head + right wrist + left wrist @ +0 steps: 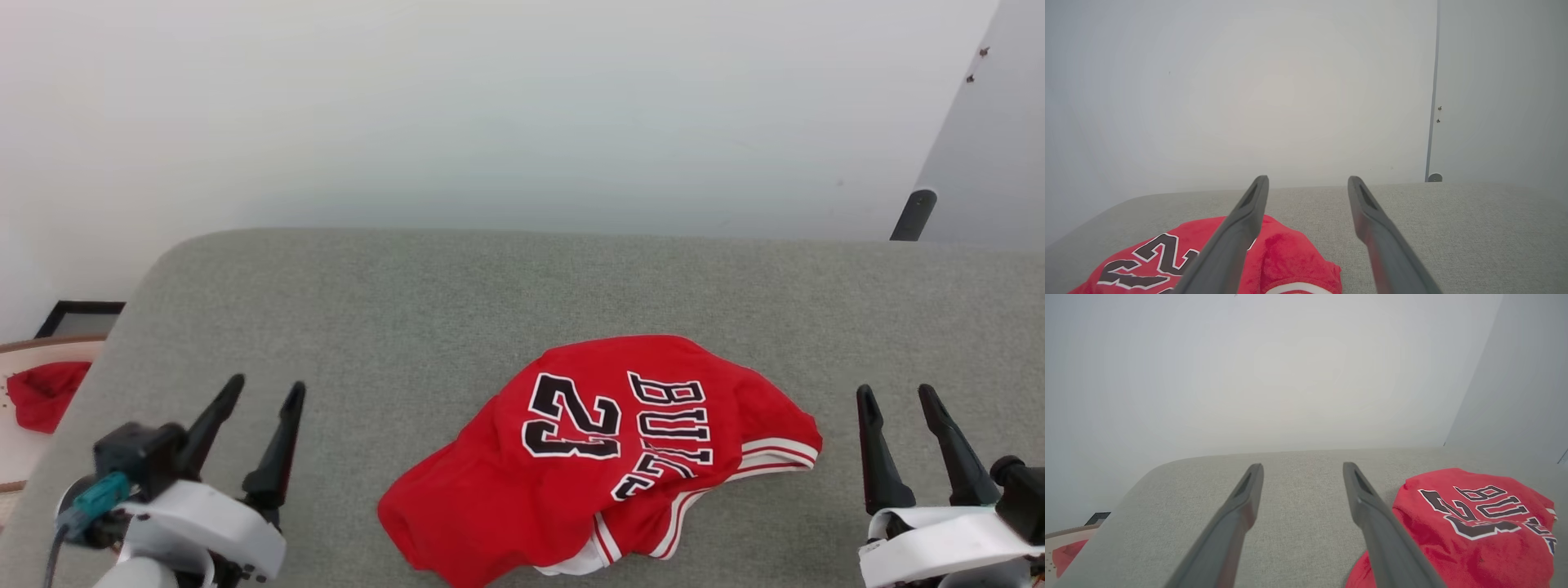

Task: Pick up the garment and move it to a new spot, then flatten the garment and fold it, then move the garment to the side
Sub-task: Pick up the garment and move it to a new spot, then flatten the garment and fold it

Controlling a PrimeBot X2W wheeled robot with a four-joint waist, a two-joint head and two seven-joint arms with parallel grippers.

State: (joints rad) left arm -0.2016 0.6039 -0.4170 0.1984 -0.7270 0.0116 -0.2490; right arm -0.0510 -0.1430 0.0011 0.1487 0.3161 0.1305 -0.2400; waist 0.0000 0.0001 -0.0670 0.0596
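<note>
While the red jersey [604, 457] lies crumpled on the grey upholstered surface [392, 302], the left gripper [268, 384] and right gripper [895, 391] flank it — fingers spread wide, empty, clear of the cloth — apparently staged for a two-handed pickup.

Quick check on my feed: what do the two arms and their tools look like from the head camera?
The left tool and right tool each have two long, slim, dark fingers tapering to points, set in glossy white wrist shells. The left wrist carries a black box with a teal plug and a grey cable; the right wrist has a black round fitting.
</note>
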